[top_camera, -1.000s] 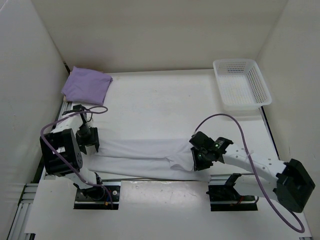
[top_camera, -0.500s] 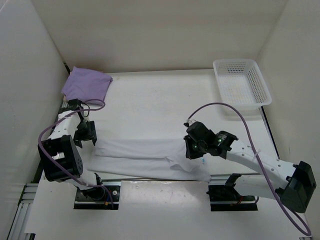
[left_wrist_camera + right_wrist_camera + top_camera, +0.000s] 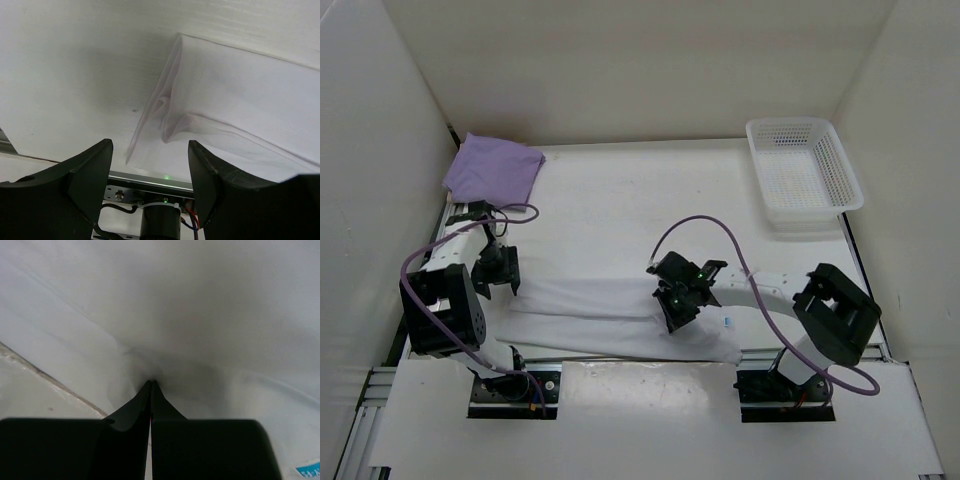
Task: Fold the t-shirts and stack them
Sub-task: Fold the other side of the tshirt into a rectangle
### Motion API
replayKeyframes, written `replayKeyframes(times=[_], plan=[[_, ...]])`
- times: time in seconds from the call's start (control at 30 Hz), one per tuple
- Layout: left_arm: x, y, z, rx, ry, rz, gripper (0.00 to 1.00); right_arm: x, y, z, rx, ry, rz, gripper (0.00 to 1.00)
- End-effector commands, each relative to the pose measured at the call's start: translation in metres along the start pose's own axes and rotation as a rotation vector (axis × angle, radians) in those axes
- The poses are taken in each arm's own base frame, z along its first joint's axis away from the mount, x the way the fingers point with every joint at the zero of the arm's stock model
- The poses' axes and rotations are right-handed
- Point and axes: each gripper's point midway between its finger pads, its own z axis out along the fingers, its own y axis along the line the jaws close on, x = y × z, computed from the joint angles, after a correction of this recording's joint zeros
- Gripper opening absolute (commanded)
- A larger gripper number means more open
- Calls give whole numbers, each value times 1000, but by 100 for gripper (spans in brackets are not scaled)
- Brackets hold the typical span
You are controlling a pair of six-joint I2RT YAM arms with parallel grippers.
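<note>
A white t-shirt (image 3: pixel 590 310), folded into a long strip, lies along the near edge of the table. Its left end (image 3: pixel 240 100) shows in the left wrist view. My left gripper (image 3: pixel 495 272) hovers open just off that end, with nothing between its fingers (image 3: pixel 210 175). My right gripper (image 3: pixel 677 305) is shut, its tips (image 3: pixel 151 382) pressed onto the middle of the white cloth (image 3: pixel 200 315), which creases toward them. I cannot tell if any cloth is pinched. A small blue label (image 3: pixel 307 470) lies to the right. A folded lavender t-shirt (image 3: pixel 492 170) rests at the back left corner.
A white perforated basket (image 3: pixel 805 170) stands at the back right. White walls close in the table on three sides. A metal rail with the arm mounts (image 3: pixel 160 182) runs along the near edge, just under the left gripper.
My right gripper has shut and swung left from the shirt's right end to its middle. The left gripper has opened a little and shifted slightly. The shirt's outline looks the same.
</note>
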Motion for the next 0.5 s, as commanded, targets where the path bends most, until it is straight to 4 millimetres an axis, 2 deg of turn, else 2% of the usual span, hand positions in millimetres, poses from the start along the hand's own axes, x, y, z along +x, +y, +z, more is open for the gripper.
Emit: replayKeyframes(times=[0.0, 0.1, 0.2, 0.23, 0.27, 0.33, 0.37, 0.4, 0.47], plan=[[-1, 0, -1, -2, -29, -2, 73, -12, 9, 3, -36, -43, -56, 0], [2, 0, 1, -2, -20, -1, 73, -26, 3, -5, 43, -76, -62, 0], [2, 0, 1, -2, -20, -1, 73, -34, -4, -24, 106, -124, -16, 0], [2, 0, 1, -2, -20, -1, 73, -43, -9, -37, 148, -193, 37, 1], [2, 0, 1, -2, -20, -1, 73, -43, -13, -43, 170, -218, 68, 1], [0, 2, 1, -11, -29, -2, 73, -27, -25, -51, 212, -231, 133, 1], [0, 2, 1, -11, -29, -2, 73, -20, -32, -50, 229, -227, 201, 1], [0, 0, 1, -1, -29, -2, 73, -2, -39, -47, 248, -192, 227, 1], [0, -2, 3, 10, -20, -1, 73, 14, -47, -43, 281, -164, 300, 0]])
